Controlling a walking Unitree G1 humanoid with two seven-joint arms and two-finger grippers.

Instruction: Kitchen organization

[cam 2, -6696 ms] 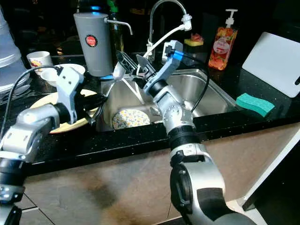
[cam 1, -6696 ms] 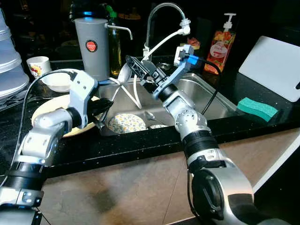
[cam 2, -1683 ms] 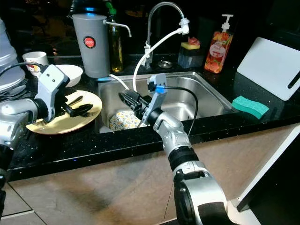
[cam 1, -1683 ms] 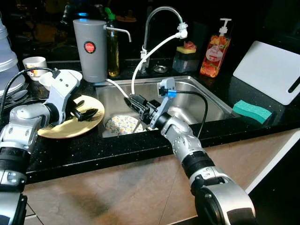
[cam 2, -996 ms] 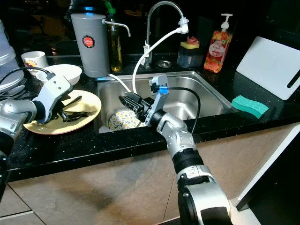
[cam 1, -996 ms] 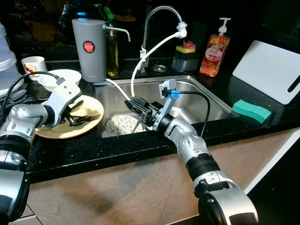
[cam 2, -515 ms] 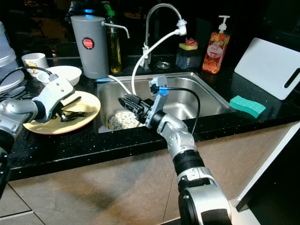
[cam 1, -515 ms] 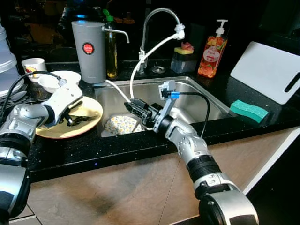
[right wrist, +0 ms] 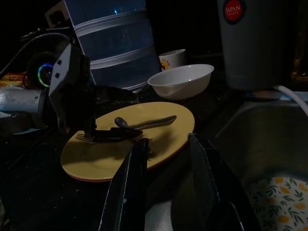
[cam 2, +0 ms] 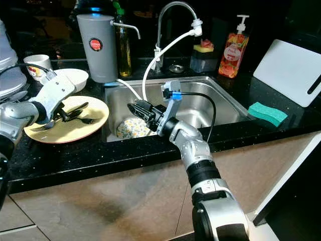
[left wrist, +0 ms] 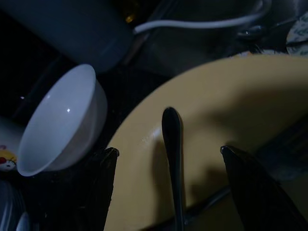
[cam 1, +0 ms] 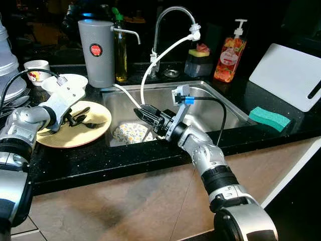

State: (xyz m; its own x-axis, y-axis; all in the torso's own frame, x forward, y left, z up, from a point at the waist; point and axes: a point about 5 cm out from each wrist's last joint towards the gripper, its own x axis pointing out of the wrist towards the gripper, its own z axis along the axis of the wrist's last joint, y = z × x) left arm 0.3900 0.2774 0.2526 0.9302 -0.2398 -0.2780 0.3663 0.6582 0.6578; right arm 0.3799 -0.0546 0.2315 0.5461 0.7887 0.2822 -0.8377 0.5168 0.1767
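Observation:
A yellow plate (cam 1: 75, 134) lies on the black counter left of the sink. On it rest a dark spoon (left wrist: 172, 139) and a fork (right wrist: 103, 134). My left gripper (cam 1: 74, 119) hovers open over the plate's left part. The spoon lies between its fingers (left wrist: 103, 185), and they are not closed on it. My right gripper (cam 1: 143, 112) is open and empty above the sink (cam 1: 220, 108), pointing left toward the plate. Below it, a floral plate (cam 1: 129, 133) lies in the basin.
A white bowl (cam 1: 64, 82) and a cup (cam 1: 37, 68) stand behind the yellow plate, with stacked containers (right wrist: 113, 41) at the far left. A grey canister (cam 1: 96, 50), a tap with a white hose (cam 1: 168, 47), a soap bottle (cam 1: 224, 50), a green sponge (cam 1: 270, 117) and a white board (cam 1: 290, 70) ring the sink.
My left gripper has drawn back a little toward the plate's left side, leaving the cutlery lying on the plate. The right gripper has stayed over the sink.

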